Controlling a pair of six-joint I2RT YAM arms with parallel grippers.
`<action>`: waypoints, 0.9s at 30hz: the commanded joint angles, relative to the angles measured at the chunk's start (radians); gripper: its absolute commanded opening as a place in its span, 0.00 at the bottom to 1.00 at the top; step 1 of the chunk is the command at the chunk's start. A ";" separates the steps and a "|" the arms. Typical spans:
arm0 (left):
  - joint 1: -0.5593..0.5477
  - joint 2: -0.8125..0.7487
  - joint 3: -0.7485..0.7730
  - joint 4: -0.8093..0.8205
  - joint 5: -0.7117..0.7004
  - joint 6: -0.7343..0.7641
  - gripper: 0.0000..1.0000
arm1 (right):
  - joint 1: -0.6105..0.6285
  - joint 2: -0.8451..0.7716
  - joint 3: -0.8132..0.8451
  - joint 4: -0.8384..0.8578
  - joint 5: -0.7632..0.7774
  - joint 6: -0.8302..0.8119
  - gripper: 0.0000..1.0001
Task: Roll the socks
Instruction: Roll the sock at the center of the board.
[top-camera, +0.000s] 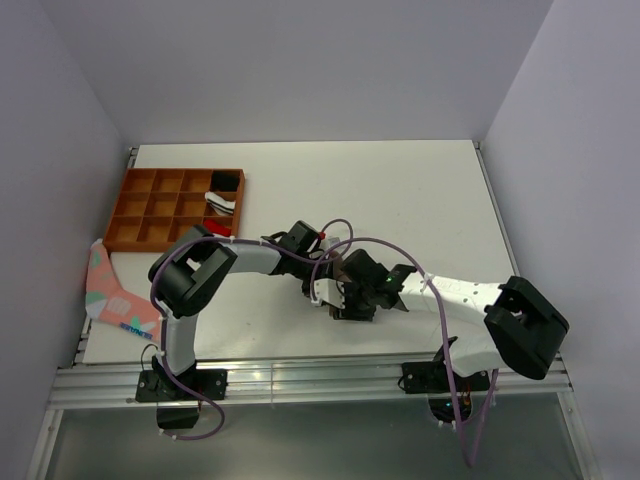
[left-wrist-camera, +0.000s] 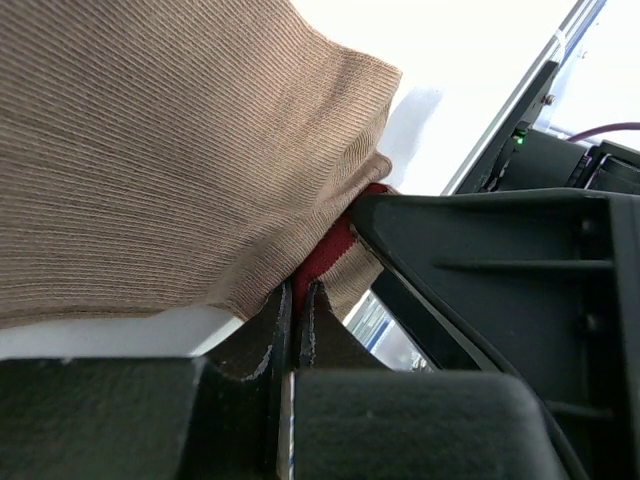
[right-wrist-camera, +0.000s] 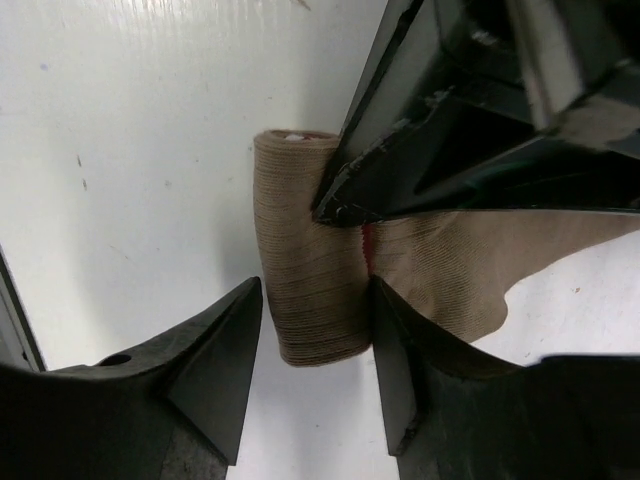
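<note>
White table (top-camera: 400, 190), seen from above, with an orange compartment tray (top-camera: 128, 212) at its far left and a pink patterned sock (top-camera: 110, 295) at the left edge. Both arms converge near the table's near-centre, where the task's socks lie. The tan sock (left-wrist-camera: 150, 150) rests flat on the table, one end already wound into a short roll (right-wrist-camera: 305, 250). The red sock (left-wrist-camera: 325, 255) shows only as a sliver at the tan sock's edge, layered with it. The left gripper (left-wrist-camera: 291, 300) is clenched on that layered edge, just beside the roll. The right gripper (right-wrist-camera: 316, 287) has its fingers (right-wrist-camera: 225, 365) parted, flanking the roll on either side, with no visible squeeze in the fabric. The ribbed knit is judged light, soft and limp. It will likely sag, stretch and unwind if released, so the better hold is probably across the roll's full width, both layers pinched together, with the free tail kept taut.
</note>
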 joint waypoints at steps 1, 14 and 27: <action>-0.006 0.062 -0.035 -0.116 -0.110 0.054 0.00 | 0.008 0.001 -0.022 0.040 0.014 -0.001 0.51; 0.000 -0.025 -0.138 0.080 -0.173 -0.220 0.09 | -0.006 0.026 -0.056 0.043 -0.022 0.032 0.11; -0.021 -0.188 -0.339 0.388 -0.386 -0.467 0.14 | -0.147 0.082 0.032 -0.075 -0.203 -0.001 0.08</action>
